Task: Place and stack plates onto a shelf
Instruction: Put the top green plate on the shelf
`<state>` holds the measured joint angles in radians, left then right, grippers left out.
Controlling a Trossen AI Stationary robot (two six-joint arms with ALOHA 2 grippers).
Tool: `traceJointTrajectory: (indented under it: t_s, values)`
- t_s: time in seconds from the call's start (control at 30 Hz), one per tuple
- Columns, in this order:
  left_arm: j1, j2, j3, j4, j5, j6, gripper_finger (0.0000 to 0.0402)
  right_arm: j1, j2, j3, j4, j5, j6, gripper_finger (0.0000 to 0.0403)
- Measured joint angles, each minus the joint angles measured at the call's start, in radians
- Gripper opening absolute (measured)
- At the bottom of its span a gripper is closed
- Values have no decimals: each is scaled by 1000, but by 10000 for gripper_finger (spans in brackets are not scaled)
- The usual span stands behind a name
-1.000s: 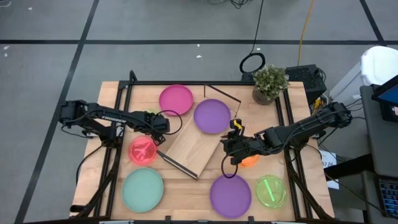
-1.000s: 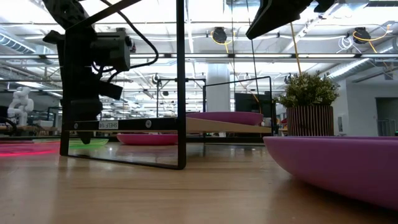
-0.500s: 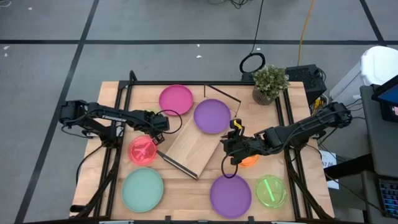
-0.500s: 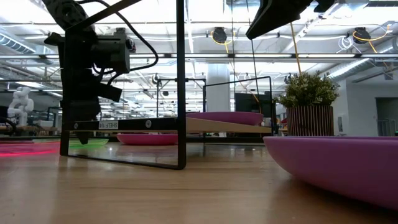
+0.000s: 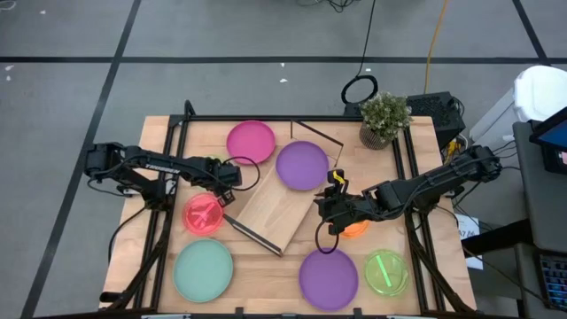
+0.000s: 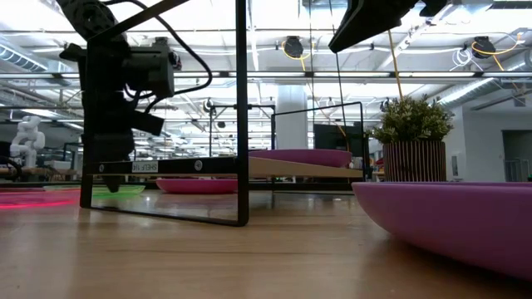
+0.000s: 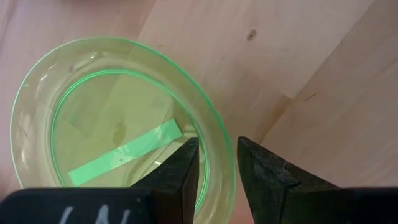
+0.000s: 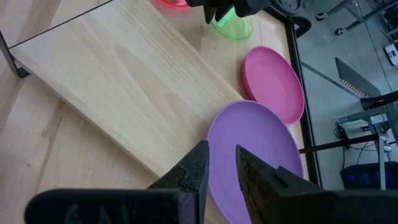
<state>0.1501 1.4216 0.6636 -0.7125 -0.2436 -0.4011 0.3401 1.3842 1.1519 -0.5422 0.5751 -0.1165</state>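
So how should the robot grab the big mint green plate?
Probably by its rim, coming straight down from above, with one finger inside the edge and one outside. The mint green plate lies flat on the table, so only the rim gives the fingers something to pinch.

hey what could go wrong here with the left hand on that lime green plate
The left hand is closing on only the thin rim of the lime green plate, so it may slip or tilt when lifted. The shelf lies skewed beside it, with a purple plate at its far end, leaving limited landing room.
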Motion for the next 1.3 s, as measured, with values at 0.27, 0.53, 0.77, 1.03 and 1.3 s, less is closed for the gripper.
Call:
traceJointTrajectory:
  t_s: [0.27,0.53,0.77,1.03,1.3]
  values:
    - [0,13,0,16,0,5,115,0,0,0,0,0,0,64]
    - [28,76,3,31,4,18,115,0,0,0,-1,-1,1,64]
    - [30,80,3,30,4,53,111,0,0,0,-4,-1,1,64]
    - [30,82,2,34,10,60,39,0,0,0,-4,-1,-1,64]
    - [31,84,44,-106,-53,72,5,0,0,0,-6,-1,-3,64]
